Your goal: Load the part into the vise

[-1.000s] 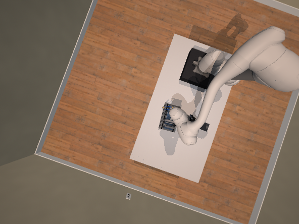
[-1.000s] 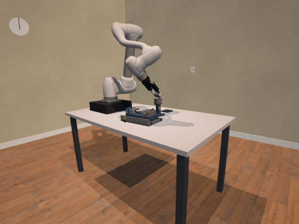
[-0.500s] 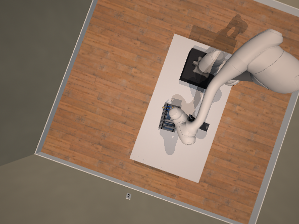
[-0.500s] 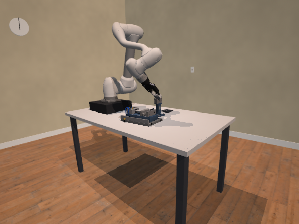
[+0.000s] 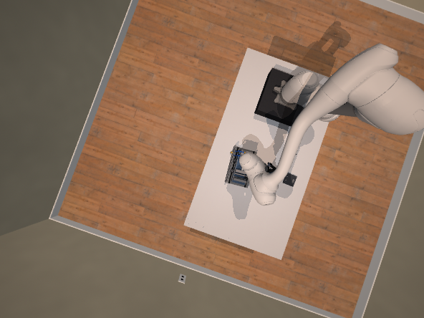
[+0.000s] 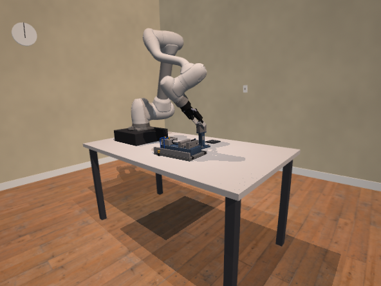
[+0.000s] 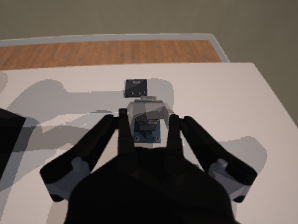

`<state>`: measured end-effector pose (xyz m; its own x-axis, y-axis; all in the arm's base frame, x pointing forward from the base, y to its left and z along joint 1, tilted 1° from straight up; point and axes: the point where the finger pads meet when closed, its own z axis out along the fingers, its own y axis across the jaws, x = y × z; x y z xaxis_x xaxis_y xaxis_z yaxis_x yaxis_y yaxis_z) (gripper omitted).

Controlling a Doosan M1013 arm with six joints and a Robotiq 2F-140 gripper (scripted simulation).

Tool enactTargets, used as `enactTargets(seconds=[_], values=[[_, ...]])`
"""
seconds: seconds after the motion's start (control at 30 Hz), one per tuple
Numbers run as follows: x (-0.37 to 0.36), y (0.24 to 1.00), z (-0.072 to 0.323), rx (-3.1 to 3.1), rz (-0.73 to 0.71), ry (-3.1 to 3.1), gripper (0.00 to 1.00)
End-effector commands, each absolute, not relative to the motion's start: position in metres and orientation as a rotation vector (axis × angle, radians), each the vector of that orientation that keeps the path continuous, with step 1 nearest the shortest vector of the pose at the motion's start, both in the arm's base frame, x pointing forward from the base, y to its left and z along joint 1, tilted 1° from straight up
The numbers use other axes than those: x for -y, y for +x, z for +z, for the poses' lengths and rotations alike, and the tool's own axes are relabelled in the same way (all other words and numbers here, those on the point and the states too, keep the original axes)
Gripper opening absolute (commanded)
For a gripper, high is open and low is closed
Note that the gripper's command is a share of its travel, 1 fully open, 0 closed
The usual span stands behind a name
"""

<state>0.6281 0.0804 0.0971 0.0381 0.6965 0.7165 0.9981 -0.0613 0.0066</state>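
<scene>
From the top view we learn little: the arm point(image 5: 286, 154) hides the claw and the part, and we see only the vise point(image 5: 234, 168) below the wrist and the dark infeed plate point(image 5: 290, 179) just beside it on the table point(image 5: 215, 215).

In the exterior view we see the gripper point(image 6: 199, 122) clenched on the part point(image 6: 201, 129), which hangs directly below the fingers over the blue V-block point(image 6: 202, 140) at the vise's end. Its long axis appears slanted.

In the wrist view we look along the part point(image 7: 146, 111), gripped between the fingers and running away from the claw. We cannot tell which way its slot faces.
</scene>
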Motion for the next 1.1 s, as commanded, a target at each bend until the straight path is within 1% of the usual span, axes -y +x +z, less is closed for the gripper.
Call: enactTargets(seconds=[0.0, 1.07], values=[[-0.0804, 0.6282, 0.0965, 1.708, -0.772, -1.811, 0.00], [-0.0805, 0.6282, 0.0898, 1.708, -0.772, -1.811, 0.00]])
